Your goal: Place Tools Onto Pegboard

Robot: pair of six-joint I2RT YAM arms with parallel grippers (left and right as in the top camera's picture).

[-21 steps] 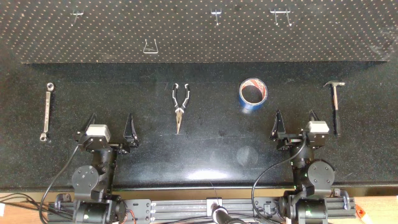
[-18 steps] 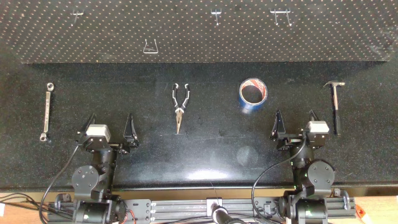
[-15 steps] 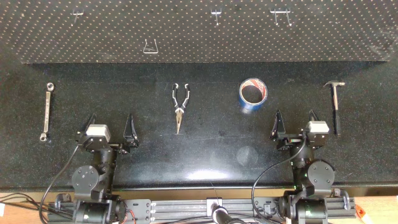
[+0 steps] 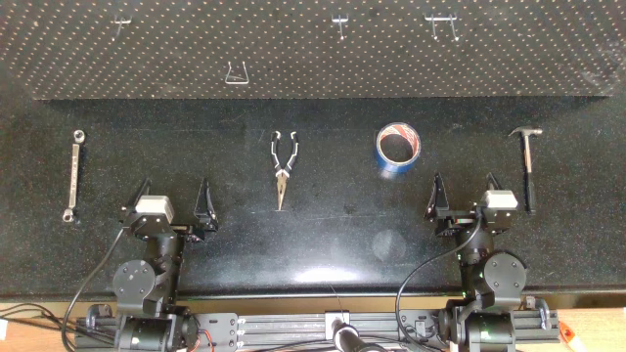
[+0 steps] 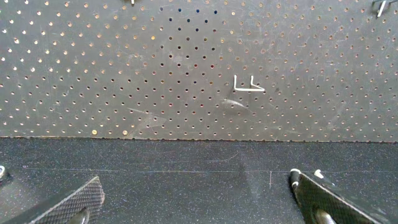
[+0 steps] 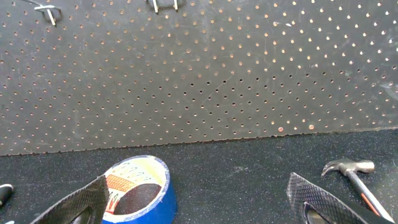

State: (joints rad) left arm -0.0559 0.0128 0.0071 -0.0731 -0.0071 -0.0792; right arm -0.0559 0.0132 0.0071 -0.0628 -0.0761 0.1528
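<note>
nothing has moved: left pincer and right pincer sit open by the front edge of the counter. wrench, pliers, tape and hammer lie mid-counter, none on the pegboard yet. next, an arm must reach and grip one.
</note>
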